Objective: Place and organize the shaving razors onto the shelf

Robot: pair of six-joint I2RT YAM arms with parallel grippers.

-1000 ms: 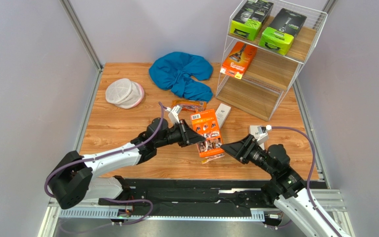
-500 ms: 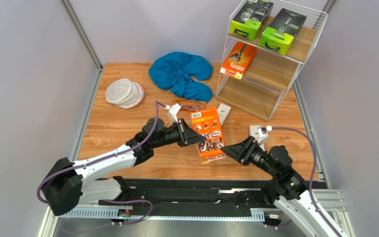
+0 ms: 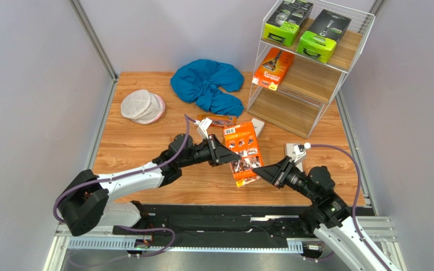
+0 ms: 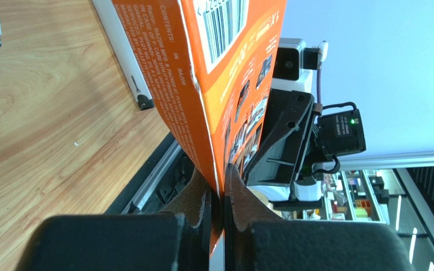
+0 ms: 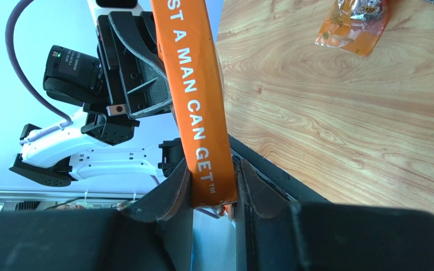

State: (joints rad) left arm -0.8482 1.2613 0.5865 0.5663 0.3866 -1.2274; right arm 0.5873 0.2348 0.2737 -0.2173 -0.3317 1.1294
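Observation:
An orange razor carton [image 3: 243, 152] hangs above the table's middle, held between both arms. My left gripper [image 3: 225, 156] is shut on its left edge; in the left wrist view the pads pinch the thin carton [image 4: 225, 84] at the gripper [image 4: 217, 192]. My right gripper [image 3: 260, 174] is shut on the carton's near end; the right wrist view shows the carton [image 5: 194, 96] wedged between the fingers of that gripper [image 5: 213, 192]. The shelf [image 3: 284, 110] stands at the back right with two lime-green boxes [image 3: 286, 21] on top and an orange carton [image 3: 273, 68] on its middle board.
A clear orange-trimmed bag of disposables [image 3: 216, 120] and a slim white box [image 3: 258, 126] lie on the table just behind the held carton. A blue cloth [image 3: 208, 84] and a round white mesh pouch [image 3: 142, 106] lie at the back left.
My right gripper stayed about where it was, at the carton's near end, and closed on it. The left arm carried the carton slightly right and back.

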